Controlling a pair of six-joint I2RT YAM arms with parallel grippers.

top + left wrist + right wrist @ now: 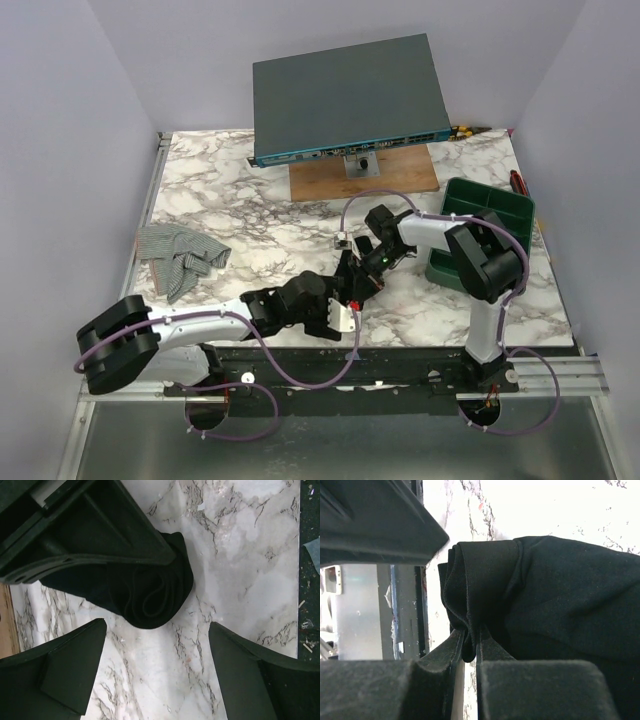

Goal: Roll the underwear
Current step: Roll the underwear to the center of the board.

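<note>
the rolled underwear (150,595) sits on the table (250,190) near its front edge, its fold pinched in the right gripper (470,641); the left gripper (157,630) hangs beside it, spread wide.

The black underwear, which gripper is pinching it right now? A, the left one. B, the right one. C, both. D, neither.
B: the right wrist view shows the right gripper shut on a fold of the black underwear, while the left gripper stands open just short of the roll, gripping nothing.
</note>
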